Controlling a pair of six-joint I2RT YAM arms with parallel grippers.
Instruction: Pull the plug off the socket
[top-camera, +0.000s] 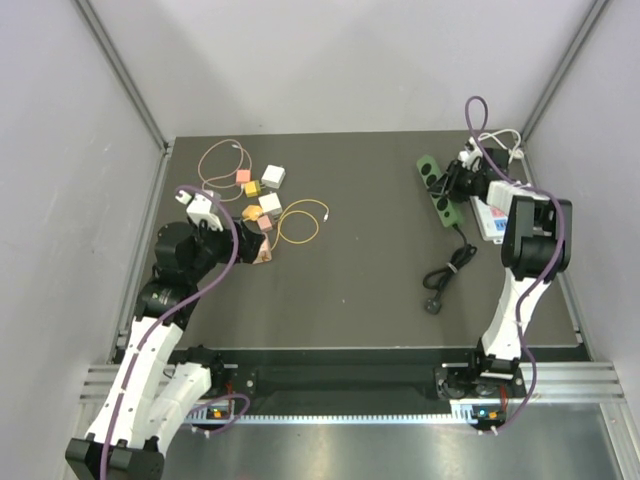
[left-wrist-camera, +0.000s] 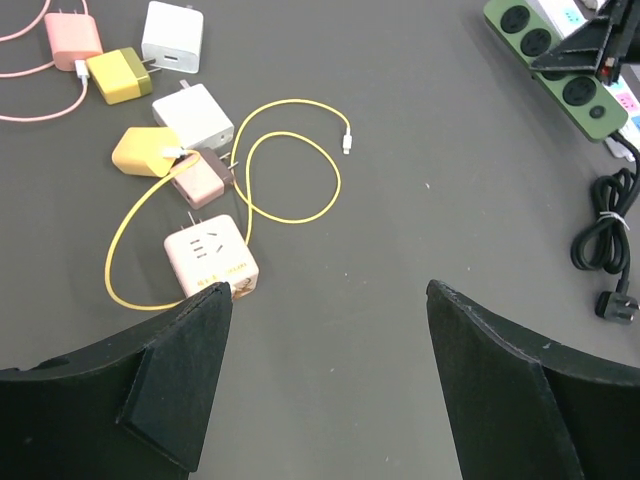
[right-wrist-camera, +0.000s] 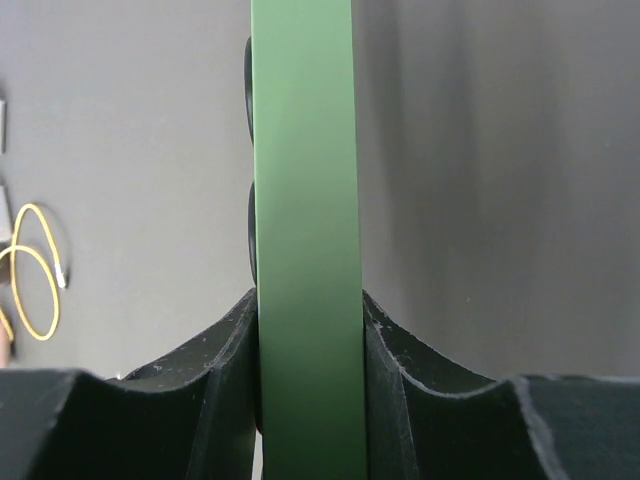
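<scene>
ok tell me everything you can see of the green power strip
The green power strip is a long, plastic-looking bar with round black sockets along its top, held at the table's far right. The right tool is clamped across its sides. A black cord leaves its near end, bundled, ending in an unplugged plug.

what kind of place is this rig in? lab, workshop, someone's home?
Most likely a lab robot cell: a dark table boxed in by plain grey panels on aluminium framing, with chargers and a green power strip laid out as props.
</scene>
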